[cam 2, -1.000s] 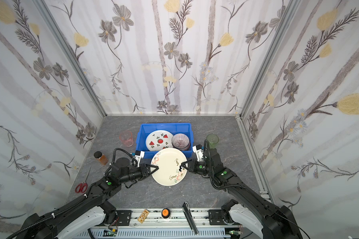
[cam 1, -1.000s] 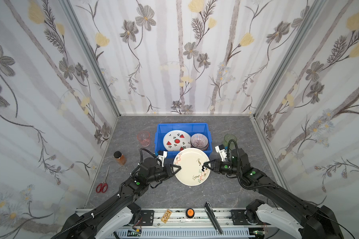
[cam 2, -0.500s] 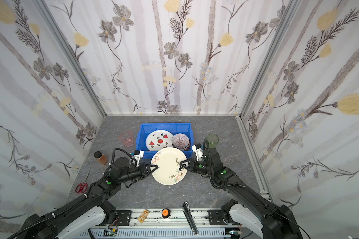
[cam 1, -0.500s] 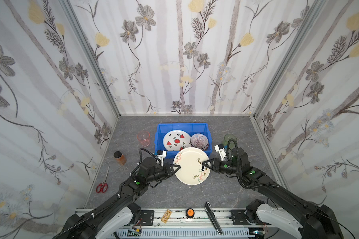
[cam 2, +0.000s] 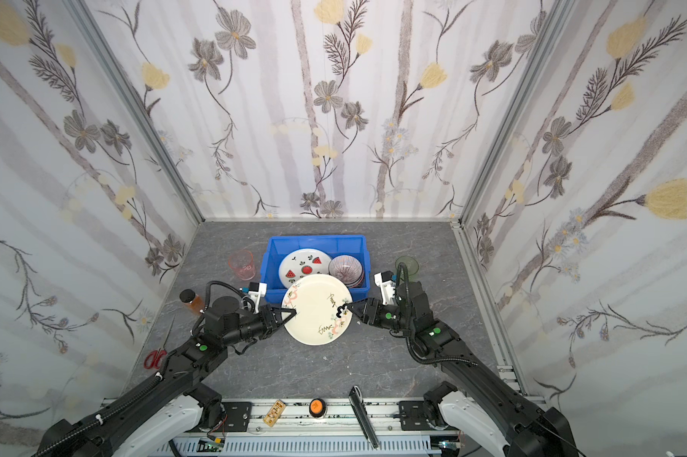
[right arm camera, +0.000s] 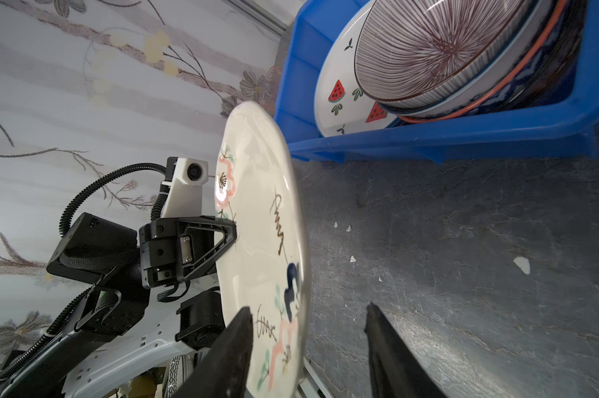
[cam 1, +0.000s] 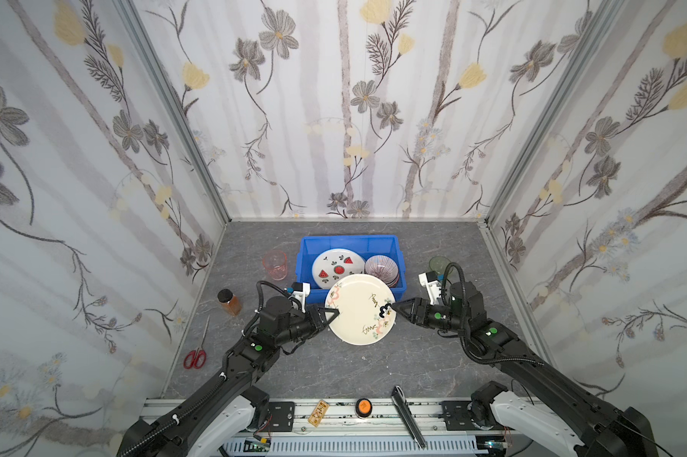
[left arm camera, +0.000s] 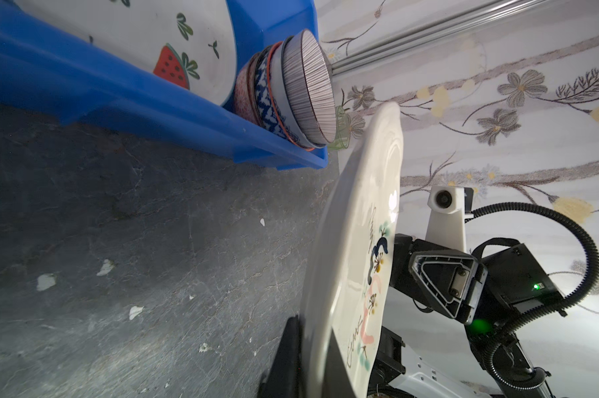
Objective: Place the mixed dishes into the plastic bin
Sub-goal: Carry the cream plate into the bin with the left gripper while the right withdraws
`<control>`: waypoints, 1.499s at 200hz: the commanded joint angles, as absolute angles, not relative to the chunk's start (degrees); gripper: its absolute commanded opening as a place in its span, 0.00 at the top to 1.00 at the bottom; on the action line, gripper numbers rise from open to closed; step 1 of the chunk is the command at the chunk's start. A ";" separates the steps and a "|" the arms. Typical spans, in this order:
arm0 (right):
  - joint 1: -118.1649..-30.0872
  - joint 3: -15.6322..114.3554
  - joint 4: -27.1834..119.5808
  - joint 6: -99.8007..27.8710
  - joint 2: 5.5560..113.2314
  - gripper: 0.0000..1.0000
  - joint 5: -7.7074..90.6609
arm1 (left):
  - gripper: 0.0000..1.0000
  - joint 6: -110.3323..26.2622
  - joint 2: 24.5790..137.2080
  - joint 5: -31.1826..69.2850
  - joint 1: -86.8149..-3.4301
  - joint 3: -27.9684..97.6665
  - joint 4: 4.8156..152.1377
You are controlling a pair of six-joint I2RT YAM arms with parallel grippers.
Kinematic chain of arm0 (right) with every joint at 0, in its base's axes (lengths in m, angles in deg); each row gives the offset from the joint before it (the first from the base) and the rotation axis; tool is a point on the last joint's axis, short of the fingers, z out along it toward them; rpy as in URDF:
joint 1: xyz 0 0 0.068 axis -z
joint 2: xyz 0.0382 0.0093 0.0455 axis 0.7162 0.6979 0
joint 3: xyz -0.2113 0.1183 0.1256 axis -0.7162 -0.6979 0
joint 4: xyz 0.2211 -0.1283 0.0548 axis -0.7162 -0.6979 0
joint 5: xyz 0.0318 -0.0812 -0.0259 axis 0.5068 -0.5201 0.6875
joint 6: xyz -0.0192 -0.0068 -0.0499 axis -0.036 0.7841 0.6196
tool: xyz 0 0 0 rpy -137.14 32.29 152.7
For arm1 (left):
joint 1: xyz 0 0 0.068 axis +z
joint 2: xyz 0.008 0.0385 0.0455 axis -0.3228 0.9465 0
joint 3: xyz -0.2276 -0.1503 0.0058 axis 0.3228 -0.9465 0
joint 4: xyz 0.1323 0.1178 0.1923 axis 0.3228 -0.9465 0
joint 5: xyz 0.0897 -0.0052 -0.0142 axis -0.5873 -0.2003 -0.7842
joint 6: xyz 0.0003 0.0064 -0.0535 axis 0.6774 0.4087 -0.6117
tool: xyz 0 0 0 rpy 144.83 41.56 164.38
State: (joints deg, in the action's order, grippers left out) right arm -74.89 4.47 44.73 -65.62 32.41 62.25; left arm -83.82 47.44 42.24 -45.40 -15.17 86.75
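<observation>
- Blue plastic bin (cam 1: 349, 238) sits at the back middle of the desk (cam 1: 373, 368). It already has a watermelon plate (cam 1: 335, 267) and a nested stack of patterned bowls (cam 1: 381, 269), striped one on top.
- Cream plate (cam 1: 359, 308) with drawings is not in yet. It sits between the two hands just in front of the bin, and in both top views its far edge overlaps the bin's near wall.
- The wrist views show grey desk under the plate, so I judge it lifted off the surface.
- Pink tumbler (cam 1: 274, 265) stands outside, just beside the bin's left wall. Green tumbler (cam 1: 438, 263) stands outside on the right, partly hidden behind the right arm.
- Progress, as a judgement: well past half. What's left is this plate and the two tumblers.
- Left hand (cam 1: 335, 311) is clamped shut on the plate's left rim, one finger on top and one under. The arm reaches in low from the front left with the wrist roughly level.
- Right hand (cam 1: 393, 306) is at the opposite rim with its jaws standing apart. In the right wrist view one finger is by the plate's face, the other is well clear, and nothing is gripped.
- On that reading the left hand alone carries the plate.
- Amber jar (cam 1: 229, 302) and red scissors (cam 1: 195, 356) sit at the left; they are not part of the job.
</observation>
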 commanded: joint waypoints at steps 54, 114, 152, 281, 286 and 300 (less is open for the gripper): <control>-72.88 4.50 40.65 -63.03 28.52 0.44 58.94 | 1.00 -77.52 55.25 44.26 -35.19 -0.69 88.14; -71.57 3.06 39.46 -63.01 25.18 0.42 57.69 | 1.00 -76.67 66.10 36.93 -31.49 7.74 85.77; -70.53 3.10 38.89 -62.81 24.68 0.42 58.05 | 1.00 -75.70 71.30 33.28 -31.48 10.32 85.64; -69.79 3.49 38.84 -62.30 26.86 0.42 58.32 | 1.00 -74.12 86.13 28.54 -33.11 15.86 85.43; -69.71 3.54 38.84 -62.21 26.95 0.42 58.40 | 1.00 -73.91 86.86 28.51 -33.28 16.18 85.47; -69.64 3.64 38.85 -62.04 27.12 0.42 58.49 | 1.00 -73.60 88.35 28.03 -33.57 16.85 85.52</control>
